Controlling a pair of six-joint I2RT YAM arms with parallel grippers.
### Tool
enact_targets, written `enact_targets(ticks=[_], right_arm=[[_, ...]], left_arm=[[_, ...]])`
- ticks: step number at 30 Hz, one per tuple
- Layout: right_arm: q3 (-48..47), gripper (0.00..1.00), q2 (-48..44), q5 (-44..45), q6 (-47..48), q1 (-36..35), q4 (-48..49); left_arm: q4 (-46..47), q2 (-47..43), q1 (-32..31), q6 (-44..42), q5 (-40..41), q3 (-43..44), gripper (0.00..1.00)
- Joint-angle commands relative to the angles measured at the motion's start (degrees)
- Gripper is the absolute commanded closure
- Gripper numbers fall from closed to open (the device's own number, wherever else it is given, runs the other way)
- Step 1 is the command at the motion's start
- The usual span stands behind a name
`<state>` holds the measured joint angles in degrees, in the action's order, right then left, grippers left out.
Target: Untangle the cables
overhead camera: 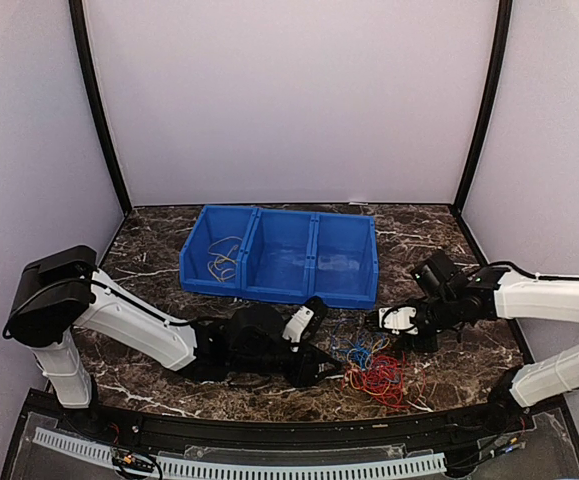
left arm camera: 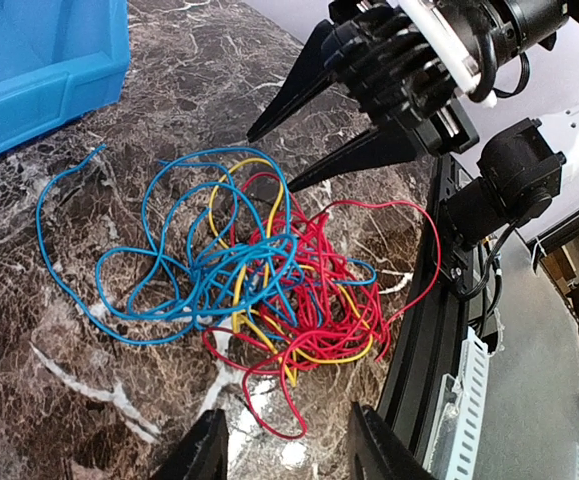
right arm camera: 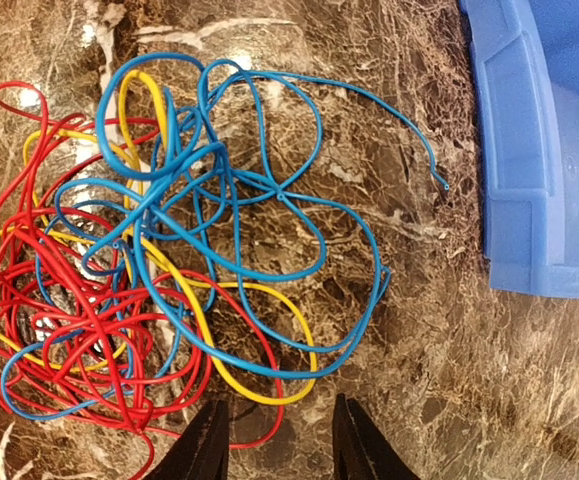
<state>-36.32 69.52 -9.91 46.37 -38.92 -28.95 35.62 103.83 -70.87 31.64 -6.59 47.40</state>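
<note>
The cables (overhead camera: 371,368) lie as one tangle of red, blue and yellow wires on the marble table in front of the blue bin. In the left wrist view the tangle (left arm camera: 269,270) has blue loops to the left and red to the right. In the right wrist view (right arm camera: 159,260) the red is on the left and the blue spreads right. My left gripper (left arm camera: 287,445) is open and empty just short of a red loop. My right gripper (right arm camera: 281,440) is open and empty, a yellow and a red loop just ahead of its fingers. It also shows in the left wrist view (left arm camera: 269,162), beyond the tangle.
A blue bin (overhead camera: 259,215) with three compartments stands behind the tangle; its left compartment holds a pale yellowish wire (overhead camera: 224,258). The bin's corner shows in the wrist views (left arm camera: 39,60) (right arm camera: 539,150). The table's black front rail (left arm camera: 419,330) runs close to the red wires.
</note>
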Motion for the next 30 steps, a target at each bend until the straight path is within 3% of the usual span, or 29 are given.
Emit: enact_targets(ticks=[1,5,8,12,16,21,30], right_arm=[[1.4,0.62,0.2,2.2,0.4,-1.8,3.9],[1.5,0.63,0.8,2.2,-0.2,-2.5,5.0],[0.9,0.7,1.4,2.0,-0.5,-2.8,5.0],[-0.7,1.0,0.6,1.3,-1.0,-3.0,3.7],[-4.1,1.0,-2.8,-1.3,-1.3,-3.0,-1.4],[-9.3,1.0,-5.2,-7.3,-2.5,-2.9,-9.6],[-15.4,1.0,-6.1,-12.6,-2.8,-2.8,-17.9]], left_arm=[[2.1,-1.2,0.4,1.3,0.3,-0.6,0.58],[2.1,-1.1,0.5,1.5,0.7,-0.7,0.57],[1.9,-1.2,0.5,1.5,0.9,-0.7,0.57],[1.6,-1.8,0.5,0.1,1.4,-0.6,0.57],[11.1,-3.5,-1.7,-7.2,0.0,-3.6,0.57],[13.7,-3.1,-6.6,-20.6,8.6,-0.7,0.55],[24.3,4.5,-6.9,-27.5,19.1,5.8,0.51]])
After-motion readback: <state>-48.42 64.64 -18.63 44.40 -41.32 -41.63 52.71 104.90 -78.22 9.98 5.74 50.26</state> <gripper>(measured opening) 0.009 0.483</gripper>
